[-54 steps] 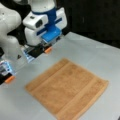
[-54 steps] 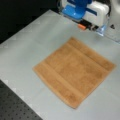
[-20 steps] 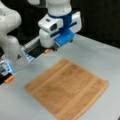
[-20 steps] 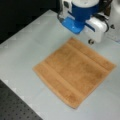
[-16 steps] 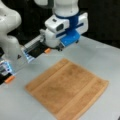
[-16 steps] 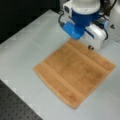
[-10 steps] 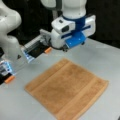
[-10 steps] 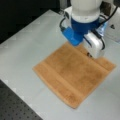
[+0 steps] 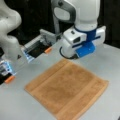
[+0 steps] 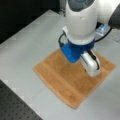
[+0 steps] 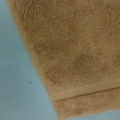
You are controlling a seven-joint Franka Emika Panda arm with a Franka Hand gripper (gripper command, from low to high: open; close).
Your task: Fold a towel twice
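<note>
Towel (image 9: 67, 91) spread flat and single-layered on grey table (image 9: 15, 107), orange-brown terry, roughly square, set diamond-wise in both front views (image 10: 72, 77); woven bands running near two opposite edges, one band crossing wrist view (image 11: 87, 87) just above towel's lower edge, bare table to wrist view's left. No fold visible anywhere: all four corners lying out, no doubled layer, no lifted edge. By that reading, neither of two folds made yet, whole task left to do. Gripper (image 10: 91, 65) hanging over towel's far part in a front view, its white body below blue wrist housing, near towel's upper-right edge; in a front view (image 9: 75, 46) seen above and just behind towel's top corner, apart from cloth as far as can be judged. Fingers hidden behind gripper body in both front views and absent from wrist view, so cannot tell whether jaws stand wide or narrow; nothing seen held. Off towel, toward a front view's left, second white arm (image 9: 10, 32) standing idle, with grey open-topped device (image 9: 41, 45) carrying orange tabs beside it, well clear of cloth. Dark perforated board (image 10: 15, 107) at a front view's bottom-left, beyond table's edge.
</note>
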